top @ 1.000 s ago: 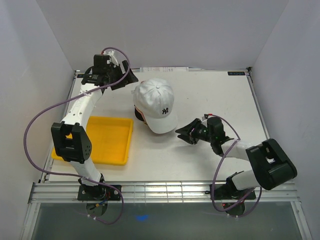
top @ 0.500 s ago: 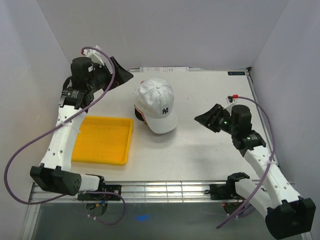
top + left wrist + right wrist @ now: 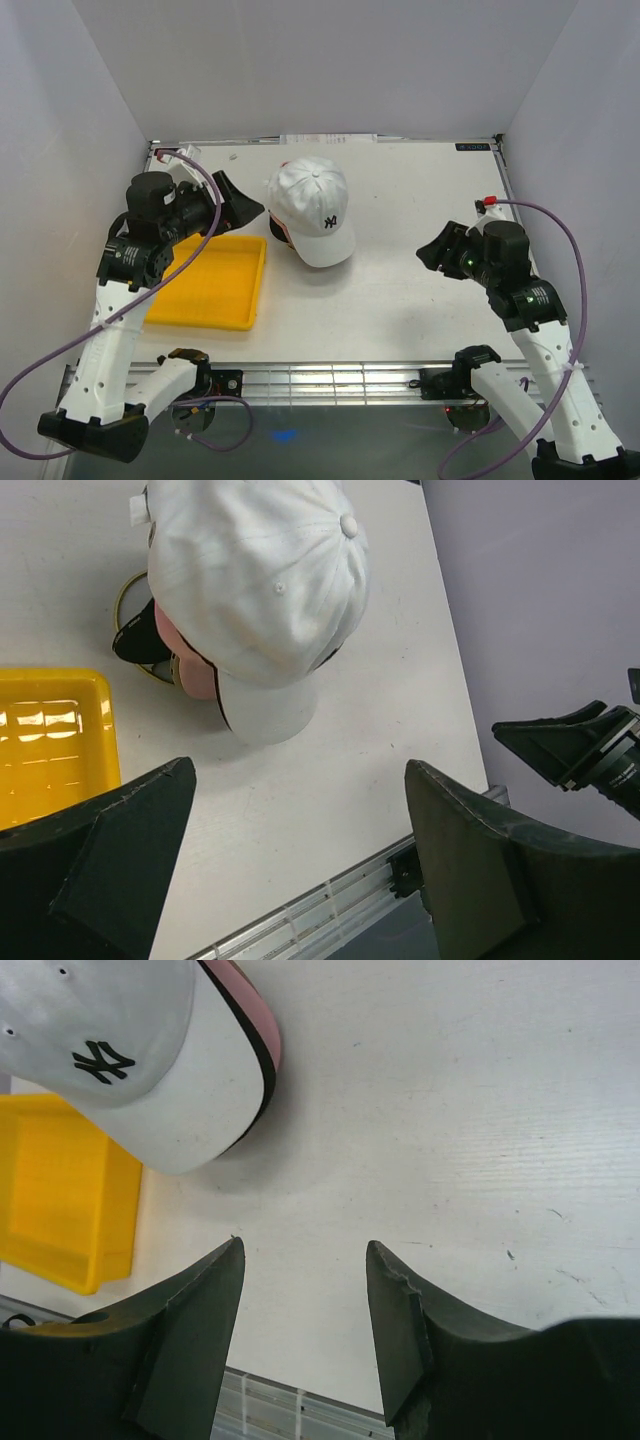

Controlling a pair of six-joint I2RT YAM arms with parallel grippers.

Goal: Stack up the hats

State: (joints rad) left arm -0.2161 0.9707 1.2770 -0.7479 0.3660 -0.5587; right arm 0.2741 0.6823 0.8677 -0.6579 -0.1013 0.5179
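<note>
White cap (image 3: pixel 312 205) tops pink cap (image 3: pixel 187 668) and black cap (image 3: pixel 140 642); stacking looks done. Left hand (image 3: pixel 298 770) gapes wide, right hand (image 3: pixel 304 1245) sits half open, both empty, so the next move likely needs only a clear retreat.

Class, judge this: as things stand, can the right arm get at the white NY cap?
Probably yes. The right pincer is open and empty, pointed toward the white NY cap, with only table surface between them.

Stack topped by white cap (image 3: pixel 255 575); pink cap (image 3: pixel 188 668) and black cap (image 3: pixel 140 642) edges peek out below it, over gold wire ring (image 3: pixel 122 585). yellow tray (image 3: pixel 55 740) at left. left gripper (image 3: pixel 300 780) spread wide, empty, above table (image 3: pixel 60 570). right gripper (image 3: pixel 570 755) at right edge.
</note>
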